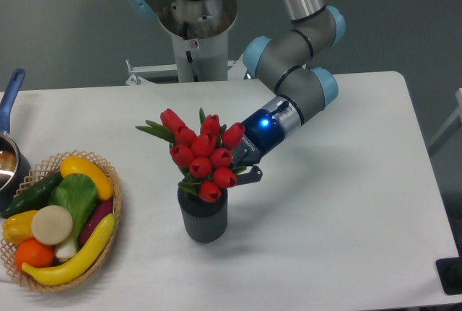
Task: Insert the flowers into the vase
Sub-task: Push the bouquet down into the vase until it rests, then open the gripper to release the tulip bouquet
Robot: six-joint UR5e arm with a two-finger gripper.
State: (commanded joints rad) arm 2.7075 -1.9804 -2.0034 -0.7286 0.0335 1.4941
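You have the flowers sitting over the mouth of the vase, their lowest red bud touching its rim and the stems hidden inside or behind the buds. Your gripper reaches in from the right, clenched on the bunch. The vase stands upright mid-table, well apart from the wicker basket at the left

The gripper grips the flowers (red tulips), whose lowest bud sits at the vase mouth just below it.
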